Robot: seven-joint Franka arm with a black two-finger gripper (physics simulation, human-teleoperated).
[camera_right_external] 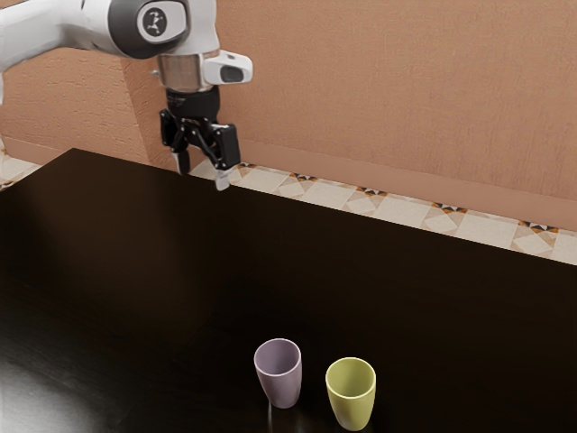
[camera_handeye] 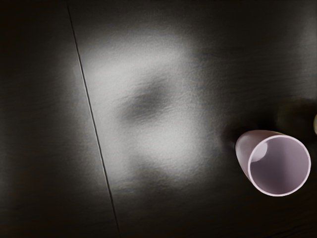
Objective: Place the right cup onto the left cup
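In the exterior view, we start at the exterior view's left, where our white arm (camera_right_external: 68,23) comes in from the top and bends down to our black gripper (camera_right_external: 203,171). Its two fingers stand spread, with open space between their tips. We hold it raised above the dark table (camera_right_external: 180,253), and in this view it overlaps the far edge, a little to the exterior view's right of the table's far corner. Beyond that edge we see patterned floor tiles (camera_right_external: 347,196) and a reddish-tan wall (camera_right_external: 406,90).

Further toward the exterior view's right, well apart from both the far edge and that corner, we find the mauve cup (camera_right_external: 279,374). It stands upright on the table, mouth up. Just beside it, toward the exterior view's right, is the yellow-green cup (camera_right_external: 352,394), also upright with its mouth up, and there is a narrow gap between the two. Our gripper is well apart from both cups.

In the wrist view we look down on the tabletop: a thin straight seam (camera_handeye: 92,119), then a pale sheen (camera_handeye: 163,153) with darker smudges in it, then the mauve cup, into whose mouth we can see. Past its rim we catch a sliver of something yellowish.
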